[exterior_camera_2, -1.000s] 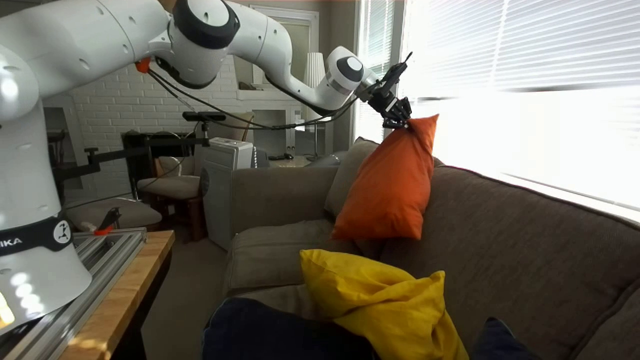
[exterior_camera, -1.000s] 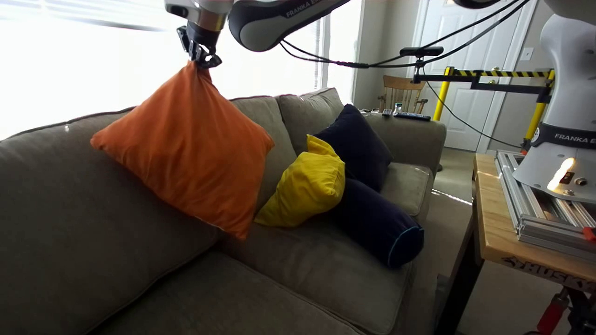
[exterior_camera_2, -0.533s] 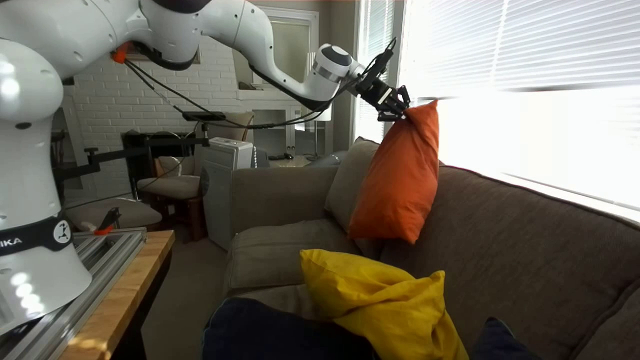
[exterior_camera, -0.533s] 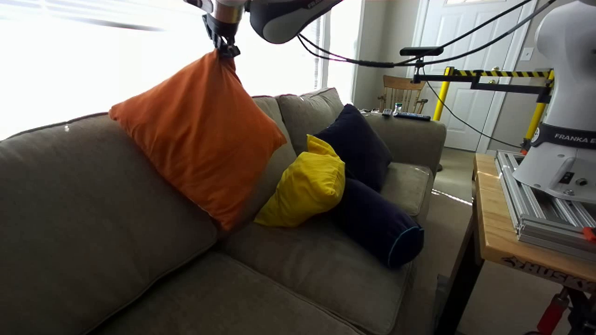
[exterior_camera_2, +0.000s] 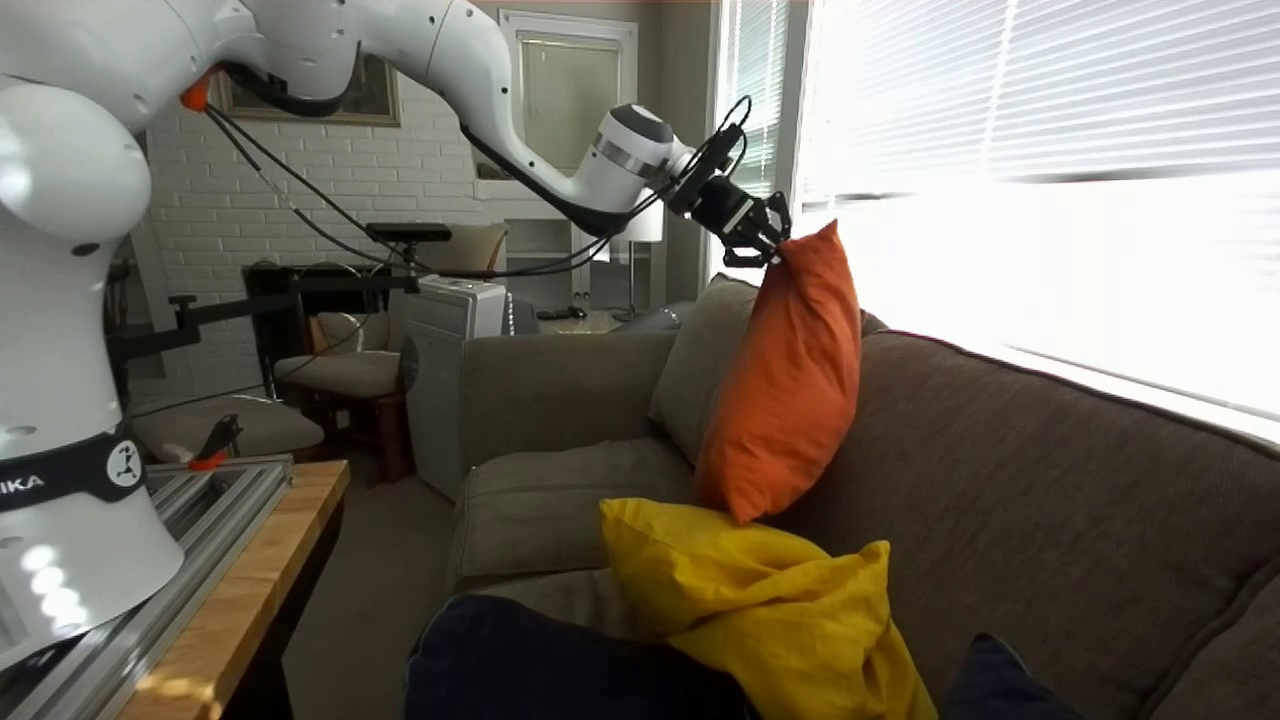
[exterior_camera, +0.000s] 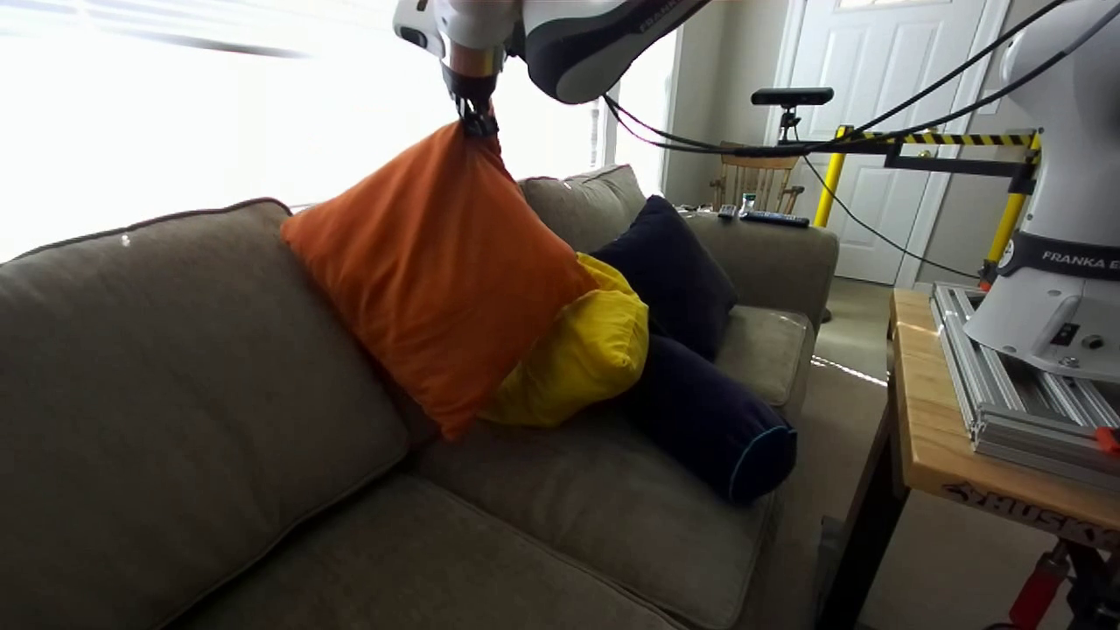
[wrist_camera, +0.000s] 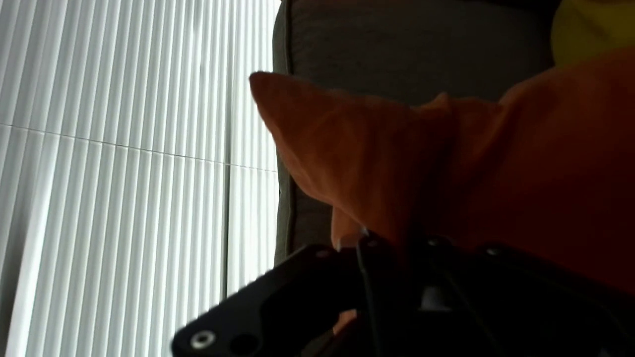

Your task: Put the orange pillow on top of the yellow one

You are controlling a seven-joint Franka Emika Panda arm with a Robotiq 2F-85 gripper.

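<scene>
Wrist view shows my gripper (wrist_camera: 401, 243) clenching the orange pillow (wrist_camera: 471, 163) near one corner; in an exterior view it hangs tip-down, the yellow pillow (exterior_camera: 584, 359) partly hidden at its four o'clock, so pickup looks done, while laying it on top and releasing remain.
</scene>
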